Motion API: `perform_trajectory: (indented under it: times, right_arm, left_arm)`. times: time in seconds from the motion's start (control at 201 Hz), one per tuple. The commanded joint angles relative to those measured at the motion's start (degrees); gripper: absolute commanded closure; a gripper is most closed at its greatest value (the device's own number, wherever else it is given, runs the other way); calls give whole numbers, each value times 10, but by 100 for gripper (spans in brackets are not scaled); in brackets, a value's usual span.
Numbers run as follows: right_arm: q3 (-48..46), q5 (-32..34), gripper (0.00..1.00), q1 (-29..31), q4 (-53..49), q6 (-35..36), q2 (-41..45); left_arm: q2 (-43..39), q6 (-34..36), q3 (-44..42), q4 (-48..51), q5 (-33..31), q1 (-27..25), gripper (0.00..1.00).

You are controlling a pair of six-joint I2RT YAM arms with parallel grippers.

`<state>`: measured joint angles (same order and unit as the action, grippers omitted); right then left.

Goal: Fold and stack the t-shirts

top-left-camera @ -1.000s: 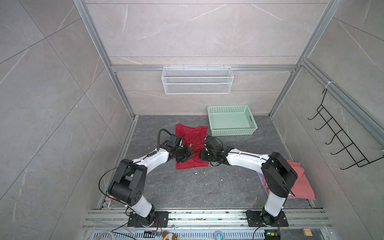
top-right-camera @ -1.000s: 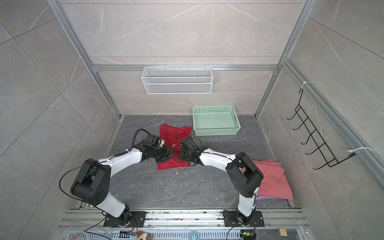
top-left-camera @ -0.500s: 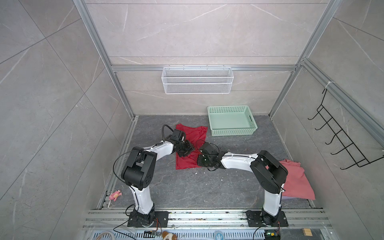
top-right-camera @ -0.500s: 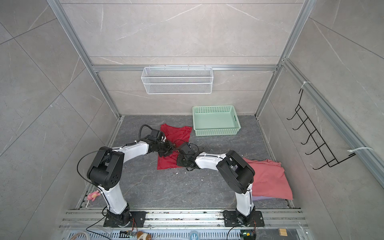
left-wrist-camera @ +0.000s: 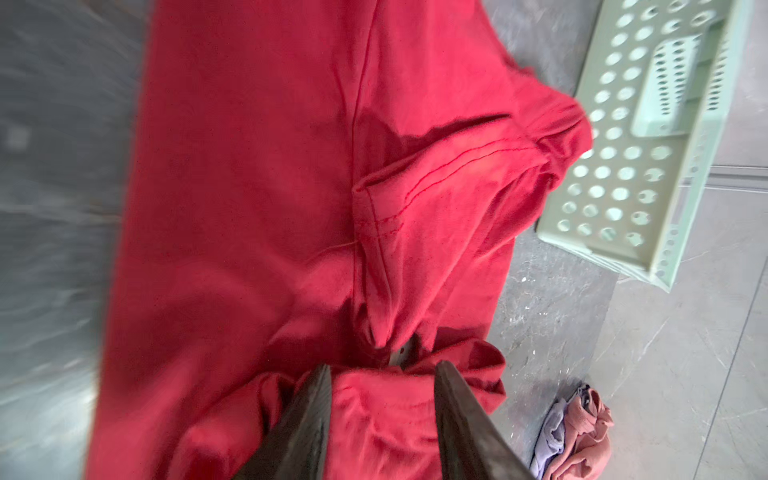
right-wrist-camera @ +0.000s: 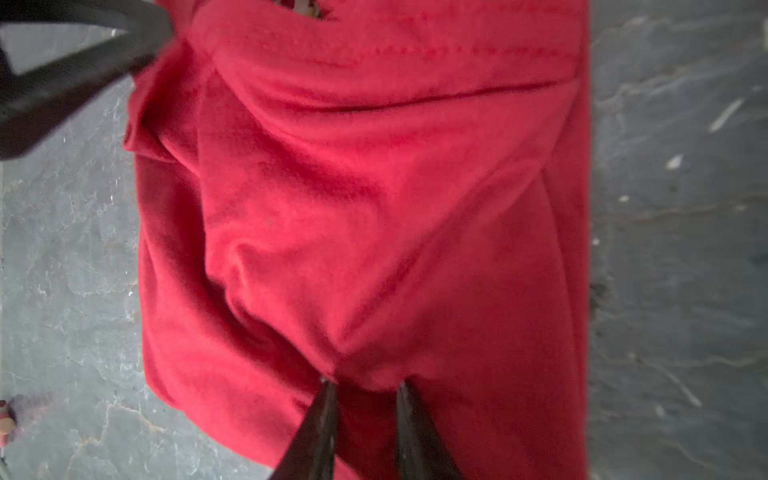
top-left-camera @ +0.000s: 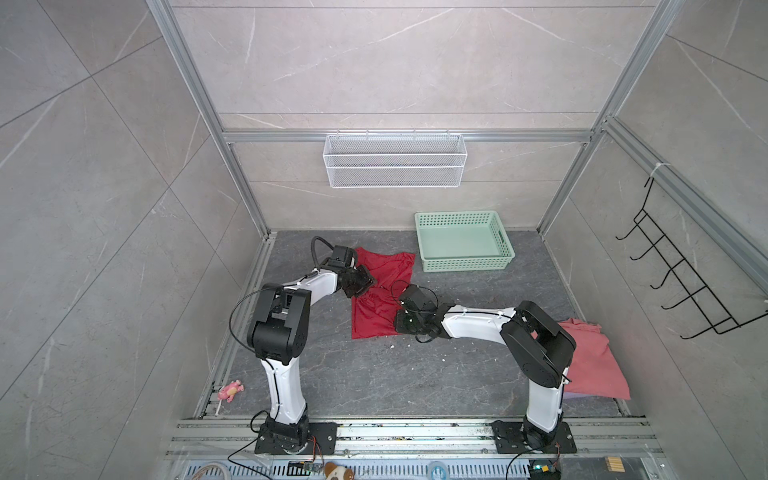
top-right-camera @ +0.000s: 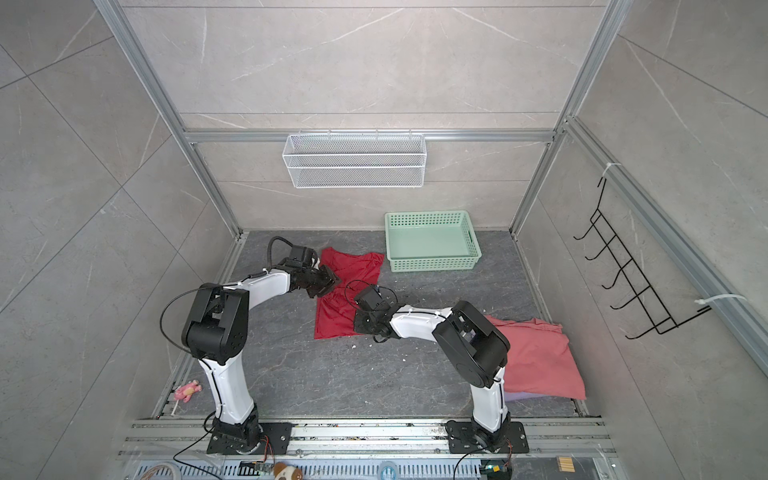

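The red t-shirt (top-left-camera: 384, 266) lay rumpled on the grey surface (top-left-camera: 374, 374), near the mint basket (top-left-camera: 465, 264). The left claw (left-wrist-camera: 382, 374) stood part open, red cloth lying below its jaws. The right claw (right-wrist-camera: 365, 386) sat at the shirt's edge, jaws narrowly apart around cloth; whether it gripped, I couldn't tell. The salmon-pink t-shirt (top-left-camera: 594, 361) lay well apart.

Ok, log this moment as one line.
step: folding; left gripper: part open over bright red cloth t-shirt; right gripper: at same shirt, grip unclear; salmon-pink cloth t-shirt: lying aside, unfolded
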<state>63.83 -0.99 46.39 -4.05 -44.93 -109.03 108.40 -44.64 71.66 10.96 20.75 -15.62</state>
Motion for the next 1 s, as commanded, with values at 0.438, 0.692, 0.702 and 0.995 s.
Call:
perform_trajectory:
  times: [0.438, 0.692, 0.702, 0.995]
  right_arm:
    - [-103, -40, 35, -41, -47, 1, 178]
    - [-175, -103, 32, -49, 41, -69, 167]
    - [-178, -104, 32, -50, 45, -74, 165]
    - [-214, -112, 34, -50, 137, -155, 89]
  left_arm:
    - [-374, 19, -289, 140, -39, 0, 21]
    - [-379, -15, -352, 126, -31, 1, 24]
    - [-377, -17, -354, 122, -30, 0, 24]
    - [-284, -53, -385, 11, -11, 1, 29]
